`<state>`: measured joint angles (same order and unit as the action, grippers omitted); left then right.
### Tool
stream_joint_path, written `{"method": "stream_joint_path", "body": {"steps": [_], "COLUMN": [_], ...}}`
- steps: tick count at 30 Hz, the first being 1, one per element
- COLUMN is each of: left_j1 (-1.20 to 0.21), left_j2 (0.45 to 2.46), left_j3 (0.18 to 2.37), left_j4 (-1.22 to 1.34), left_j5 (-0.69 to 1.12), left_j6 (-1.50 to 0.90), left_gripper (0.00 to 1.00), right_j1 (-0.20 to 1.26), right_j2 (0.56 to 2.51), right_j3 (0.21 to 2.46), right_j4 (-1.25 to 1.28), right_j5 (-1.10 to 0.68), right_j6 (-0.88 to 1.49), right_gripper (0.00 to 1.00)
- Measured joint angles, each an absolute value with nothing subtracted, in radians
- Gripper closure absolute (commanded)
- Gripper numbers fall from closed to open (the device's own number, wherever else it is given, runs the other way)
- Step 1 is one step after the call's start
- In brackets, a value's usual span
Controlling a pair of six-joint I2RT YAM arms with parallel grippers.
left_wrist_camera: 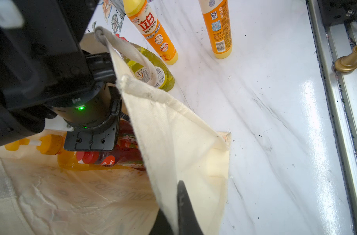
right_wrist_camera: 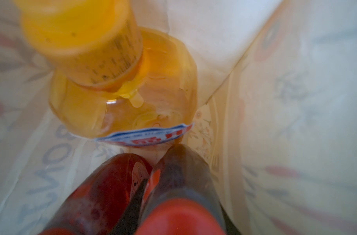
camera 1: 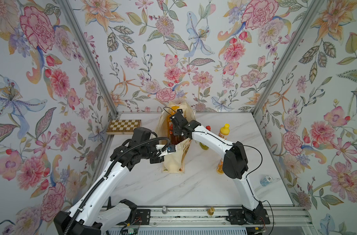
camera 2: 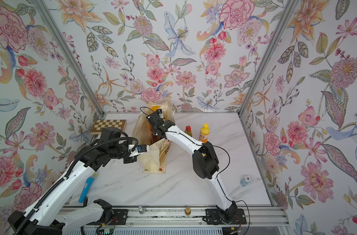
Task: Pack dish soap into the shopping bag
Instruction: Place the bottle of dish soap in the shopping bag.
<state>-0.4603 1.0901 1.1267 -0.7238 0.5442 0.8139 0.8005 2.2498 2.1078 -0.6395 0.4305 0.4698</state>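
The shopping bag (camera 1: pixel 173 162) stands open on the marble table (camera 1: pixel 173 189). It is cream canvas with brown lettering, of which only "BON" can be read in both top views. The left pincer (camera 1: pixel 172 150) is clamped on the bag's rim, and the left wrist view shows the canvas edge pinched between its fingers (left_wrist_camera: pixel 183 203).

The right pincer (left_wrist_camera: pixel 90 145) reaches down into the bag's mouth. Its tips are partly hidden, but they are apart and gripping a red-capped bottle.

- **Directly below the right pincer:** a dark-red bottle (right_wrist_camera: pixel 104 193) and a second dark-red bottle (right_wrist_camera: pixel 183 168), both red-capped. An orange badge on one shows the letters "AFT".
- **Just past them:** the tall orange pump bottle (right_wrist_camera: pixel 122 97). Its blue-and-red label is edge-on and unreadable.

Outside the bag, to the right pincer's right:

- **Beside the canvas:** the olive-green bottle (left_wrist_camera: pixel 151 71), whose white label carries a warning diamond.
- **Farther right:** a yellow-capped orange bottle (left_wrist_camera: pixel 153 30) printed with red "立白".
- **Nearer the arm bases:** another orange bottle (left_wrist_camera: pixel 220 30) showing a QR code, a barcode and a blue "S" mark.

A chessboard (camera 1: pixel 123 126) lies to the left pincer's left. A stack of poker chips (camera 1: pixel 267 180), which seems to be marked "10", sits well to the right.
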Motion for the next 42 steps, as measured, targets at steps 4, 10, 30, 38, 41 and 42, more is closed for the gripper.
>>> {"method": "stream_joint_path", "body": {"steps": [4,10,30,38,41,42], "left_j1": [-0.460,-0.460,-0.460,-0.460,-0.460,-0.460], "left_j2": [1.090,1.088,1.078,1.079,1.079,1.079], "left_j3": [1.127,1.127,1.126,1.125,1.125,1.125], "left_j4": [-0.719,-0.717,-0.649,-0.646,-0.646,-0.645], "left_j5": [0.543,0.555,0.569,0.570,0.572,0.572], "left_j6": [0.795,0.765,0.725,0.717,0.717,0.719], "left_gripper": [0.84,0.68,0.55,0.71,0.80,0.83], "right_j1": [0.801,0.801,0.809,0.821,0.823,0.823], "right_j2": [2.252,2.254,2.160,2.120,2.119,2.119], "right_j3": [2.108,2.108,2.128,2.152,2.154,2.154], "right_j4": [-0.640,-0.640,-0.677,-0.678,-0.678,-0.678], "right_j5": [0.427,0.419,0.410,0.409,0.406,0.403], "right_j6": [0.473,0.473,0.394,0.370,0.361,0.358], "right_gripper": [0.85,0.67,0.39,0.38,0.36,0.35]}}
